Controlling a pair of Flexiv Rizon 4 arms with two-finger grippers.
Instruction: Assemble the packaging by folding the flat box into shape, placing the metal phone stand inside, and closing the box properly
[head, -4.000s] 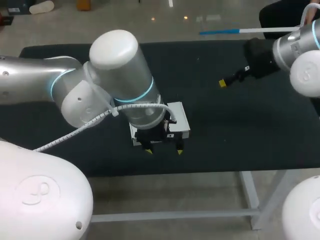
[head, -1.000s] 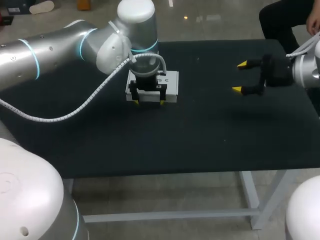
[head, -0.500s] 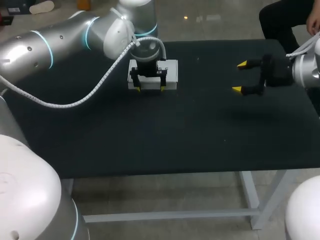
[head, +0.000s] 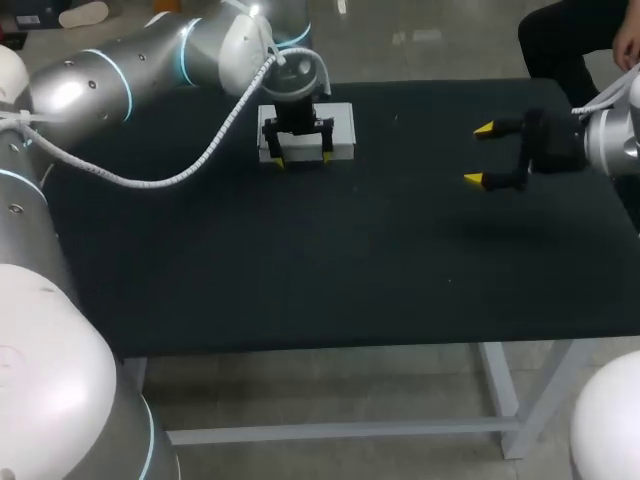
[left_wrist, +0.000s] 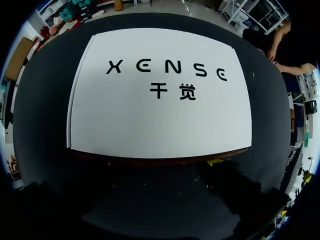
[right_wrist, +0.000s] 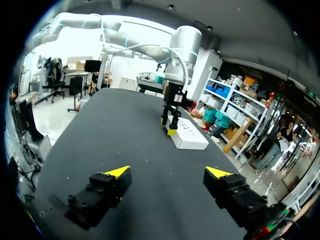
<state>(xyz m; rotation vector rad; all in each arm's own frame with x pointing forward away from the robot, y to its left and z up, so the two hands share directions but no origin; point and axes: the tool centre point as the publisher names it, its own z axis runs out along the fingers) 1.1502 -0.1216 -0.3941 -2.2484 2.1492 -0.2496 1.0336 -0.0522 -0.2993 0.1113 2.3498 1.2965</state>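
Observation:
The white box (head: 340, 128) lies closed and flat near the far edge of the black table (head: 300, 270), printed lid up. My left gripper (head: 303, 158) stands open, pointing down, its yellow tips against the box's near side. In the left wrist view the box lid (left_wrist: 160, 100) spreads out just ahead of the dark fingers. My right gripper (head: 479, 154) hovers open and empty over the right part of the table, far from the box. From the right wrist view, its gripper (right_wrist: 167, 172) faces the distant box (right_wrist: 188, 138) and the left gripper (right_wrist: 170, 126). No metal phone stand is in view.
The table's far edge runs close behind the box. The left arm's white cable (head: 170, 180) hangs over the left part of the table. Bare black surface spreads between the box and my right gripper and toward the near edge.
My left gripper has moved toward the far edge, and the box has slid that way with it. The right arm has shifted a little and turned its gripper.

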